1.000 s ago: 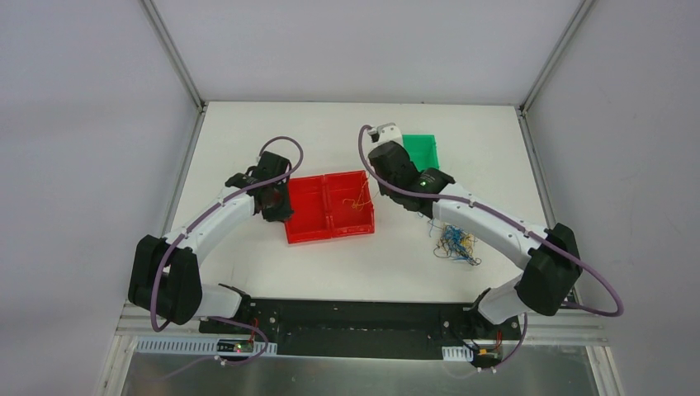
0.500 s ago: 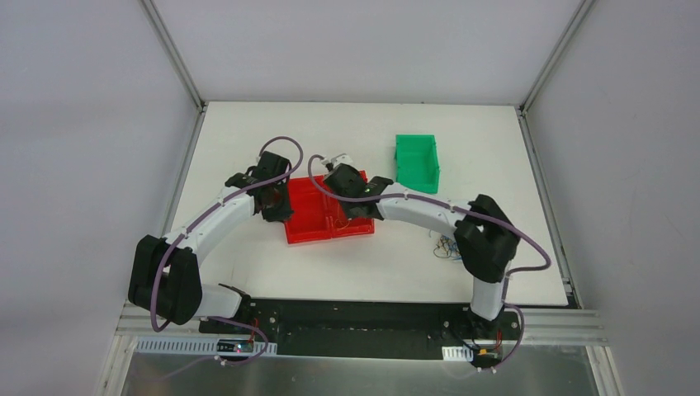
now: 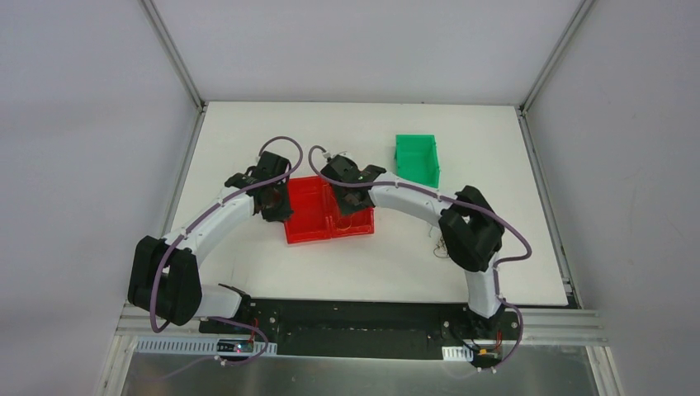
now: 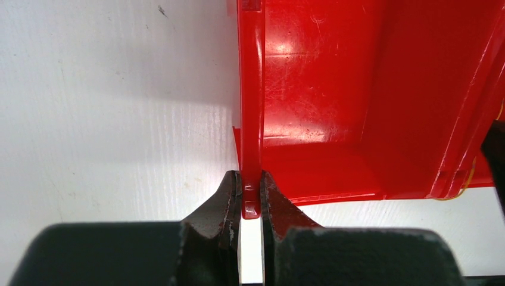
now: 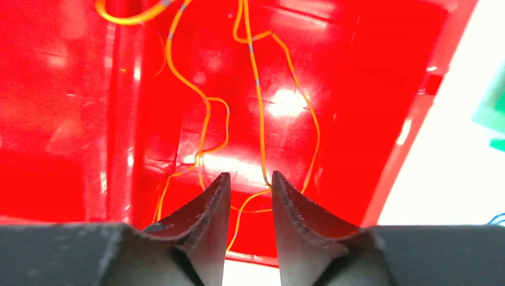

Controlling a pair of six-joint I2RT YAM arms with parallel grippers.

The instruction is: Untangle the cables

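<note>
Loosely, several orange-yellow cables [image 5: 259, 107] lie curled on the floor of the right compartment of the red two-compartment bin [image 3: 309, 216], hair-fine and crossing one another. The rest of the cables form a small tangle [image 3: 442, 245] on the white table [image 3: 248, 148] to the right of the bin, mostly hidden under the right arm's elbow. The right gripper [image 5: 249, 179] hangs low over the orange-yellow strands with its fingers parted and nothing pinched between them, though one strand runs right beside the inner face of its right finger [image 5: 286, 190]; whether it touches cannot be told. The left gripper [image 4: 251, 195] is closed on the bin's left wall, one finger on each side of it, pinning the bin to the table. A green bin [image 3: 417, 161] stands a little behind and to the right of the red one. The step in hand looks like leaving a sorted strand among its colour-mates. To do it well, the right arm should rise straight up with its fingers wide, so no loop snags a pad and rides out again. The left grip should hold firm meanwhile, since a light bin could slide or tip. Back at the tangle, take one strand near its end and draw it slowly.
</note>
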